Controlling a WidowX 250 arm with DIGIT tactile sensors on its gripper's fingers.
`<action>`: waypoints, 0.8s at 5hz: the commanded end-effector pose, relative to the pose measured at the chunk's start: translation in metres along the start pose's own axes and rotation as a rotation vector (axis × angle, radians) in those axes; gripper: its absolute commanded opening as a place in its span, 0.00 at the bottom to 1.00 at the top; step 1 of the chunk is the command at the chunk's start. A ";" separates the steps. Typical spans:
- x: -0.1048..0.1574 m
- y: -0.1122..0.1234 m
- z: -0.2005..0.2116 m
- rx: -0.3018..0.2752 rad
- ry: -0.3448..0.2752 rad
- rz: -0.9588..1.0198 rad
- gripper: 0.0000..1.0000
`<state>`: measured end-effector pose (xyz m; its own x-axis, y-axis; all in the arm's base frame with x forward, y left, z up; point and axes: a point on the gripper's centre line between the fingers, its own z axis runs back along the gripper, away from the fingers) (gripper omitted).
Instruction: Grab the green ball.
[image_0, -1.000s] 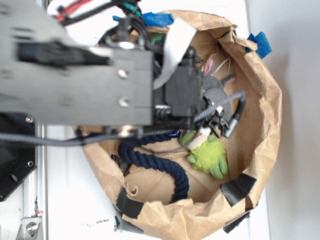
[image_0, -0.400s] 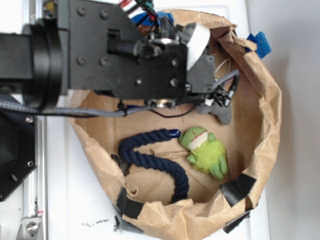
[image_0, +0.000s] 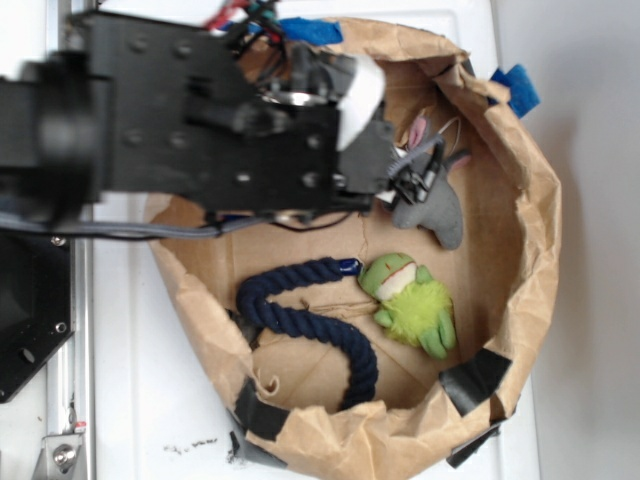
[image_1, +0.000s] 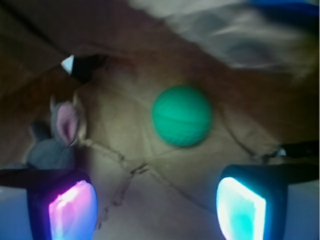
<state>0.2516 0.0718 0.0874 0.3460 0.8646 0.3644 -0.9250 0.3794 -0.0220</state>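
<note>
**Ball in sight, grasp not yet made**

Nearest to us in the wrist view are the two fingers (image_1: 240, 207) of the gripper (image_1: 157, 210), spread wide apart with nothing between them, so the gripper is released and empty. Just past the left finger sits a grey plush mouse (image_1: 52, 145) with a pink ear, resting on the brown paper floor. Farther on, ahead of the gap between the fingers and a little to the right of its middle, lies the green ball (image_1: 181, 115), alone on the paper and well clear of the mouse. Beyond it rises the crumpled wall of the paper bag (image_1: 235, 35).

From the outside view the arm (image_0: 200, 130) covers the far left part of the bag, and we cannot see the ball there; a blue rope (image_0: 310, 320) and a green plush frog (image_0: 412, 305) lie in the near half.

We judge the task as begun but unfinished: the gripper faces the ball, yet approach, closing and lift all remain.

The ball is round, so it has no long axis and points no particular way; any closing direction should suit it.
</note>
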 end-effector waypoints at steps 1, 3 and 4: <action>0.013 0.012 -0.007 0.040 -0.040 0.167 1.00; 0.012 0.011 -0.018 0.040 -0.058 0.206 1.00; 0.012 0.011 -0.020 0.040 -0.063 0.207 1.00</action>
<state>0.2553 0.0824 0.0622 0.1849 0.8958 0.4042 -0.9759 0.2159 -0.0319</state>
